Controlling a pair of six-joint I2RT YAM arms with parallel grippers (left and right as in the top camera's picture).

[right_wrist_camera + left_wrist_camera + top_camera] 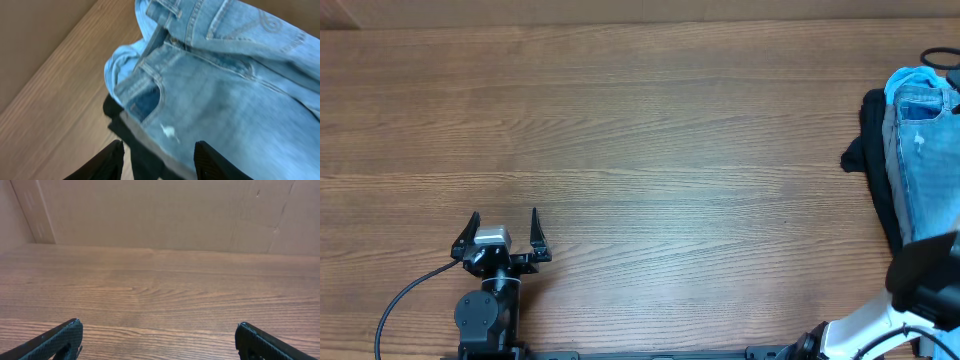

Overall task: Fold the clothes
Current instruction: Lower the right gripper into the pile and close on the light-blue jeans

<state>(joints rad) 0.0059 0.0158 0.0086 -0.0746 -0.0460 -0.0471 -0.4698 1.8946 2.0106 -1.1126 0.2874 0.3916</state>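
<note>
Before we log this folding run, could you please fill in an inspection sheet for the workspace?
Surface: wood-grain table.
Job's things: jeans atop a pile at the right edge, over a black garment.
Clutter: nothing seen.
Grippers: left gripper open, empty; right gripper over the jeans, grip unclear.
Cables: black cable behind the left gripper; dark loop at the far right corner.
Surroundings: beige wall behind the table.

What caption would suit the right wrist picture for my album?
Right gripper at a heap of light-blue jeans lying over darker garments on the wooden table.
</note>
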